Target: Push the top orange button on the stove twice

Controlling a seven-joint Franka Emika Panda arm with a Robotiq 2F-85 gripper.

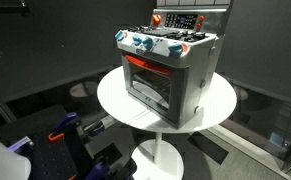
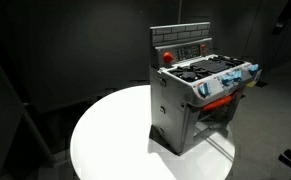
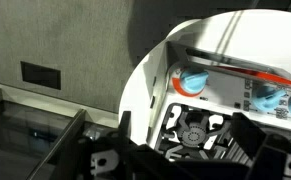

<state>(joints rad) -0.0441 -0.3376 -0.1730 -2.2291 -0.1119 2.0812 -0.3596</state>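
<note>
The silver-grey toy stove point(image 1: 175, 75) stands on a round white table point(image 1: 115, 95), with its red-handled oven window facing front. It shows in both exterior views point(image 2: 180, 105). An orange-red button point(image 1: 156, 20) sits at one end of the dark back panel, also seen in an exterior view point(image 2: 167, 57). At the other end I can see a small top button and a lower one. My gripper point(image 3: 185, 158) shows only in the wrist view, as dark fingers spread apart at the bottom edge. It hangs above a black burner point(image 3: 190, 130) and the blue-white knobs point(image 3: 192, 80), holding nothing.
The table's single white pedestal point(image 1: 163, 150) stands on a dark floor. Blue-purple gear point(image 1: 65, 125) lies low beside the table. Dark walls surround the scene. A dark shape point(image 2: 285, 15) hangs at the upper edge.
</note>
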